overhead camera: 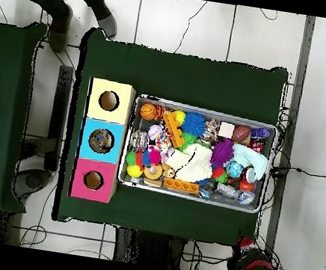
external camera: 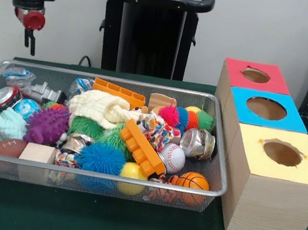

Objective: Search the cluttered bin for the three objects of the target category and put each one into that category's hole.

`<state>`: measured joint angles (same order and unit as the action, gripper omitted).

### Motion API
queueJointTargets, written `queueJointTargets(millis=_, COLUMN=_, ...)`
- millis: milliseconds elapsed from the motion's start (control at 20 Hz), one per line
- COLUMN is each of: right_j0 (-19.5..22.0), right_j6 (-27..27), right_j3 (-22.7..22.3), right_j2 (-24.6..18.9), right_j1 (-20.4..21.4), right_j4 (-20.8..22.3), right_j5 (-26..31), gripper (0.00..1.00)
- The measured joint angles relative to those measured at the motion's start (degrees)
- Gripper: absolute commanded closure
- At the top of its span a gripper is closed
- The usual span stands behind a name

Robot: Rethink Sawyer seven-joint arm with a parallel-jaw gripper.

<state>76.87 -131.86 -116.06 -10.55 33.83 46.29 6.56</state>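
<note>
While the pincer hangs up at about 10 o'clock in the front view, above the bin's far corner and touching nothing, its tips are spread apart. The wire bin sits on the green tabletop, stuffed with toys: a baseball, a mini basketball, a brown football, a blue spiky ball, a purple spiky ball, orange bricks and a cream knit cloth. Just beside the bin at 3 o'clock stand three wooden boxes with round holes: red top, blue top, yellow top. In the overhead view, someone's shoes show at 11 o'clock.
</note>
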Motion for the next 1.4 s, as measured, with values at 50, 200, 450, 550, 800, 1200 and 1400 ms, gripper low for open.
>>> queueJointTargets(millis=50, right_j0=-0.4, right_j6=0.0, right_j3=0.0, right_j2=0.2, right_j1=-0.1, right_j4=0.3, right_j5=0.0, gripper=0.0)
queueJointTargets(millis=200, right_j0=-1.2, right_j6=0.0, right_j3=-0.7, right_j2=0.5, right_j1=0.1, right_j4=1.1, right_j5=0.0, gripper=0.0)
queueJointTargets(millis=450, right_j0=2.8, right_j6=0.0, right_j3=-7.0, right_j2=-3.6, right_j1=7.0, right_j4=0.8, right_j5=0.4, gripper=0.0)
queueJointTargets(millis=550, right_j0=7.1, right_j6=0.2, right_j3=-11.3, right_j2=-7.4, right_j1=12.6, right_j4=-1.3, right_j5=1.2, gripper=0.0)
queueJointTargets(millis=800, right_j0=13.7, right_j6=0.6, right_j3=-17.1, right_j2=-13.4, right_j1=21.6, right_j4=-5.3, right_j5=3.9, gripper=0.0)
queueJointTargets(millis=1200, right_j0=14.0, right_j6=1.0, right_j3=-20.5, right_j2=-19.7, right_j1=29.1, right_j4=-7.6, right_j5=9.1, gripper=0.0)
queueJointTargets(millis=1400, right_j0=6.4, right_j6=1.0, right_j3=-18.2, right_j2=-19.8, right_j1=26.2, right_j4=-2.5, right_j5=10.3, gripper=0.0)
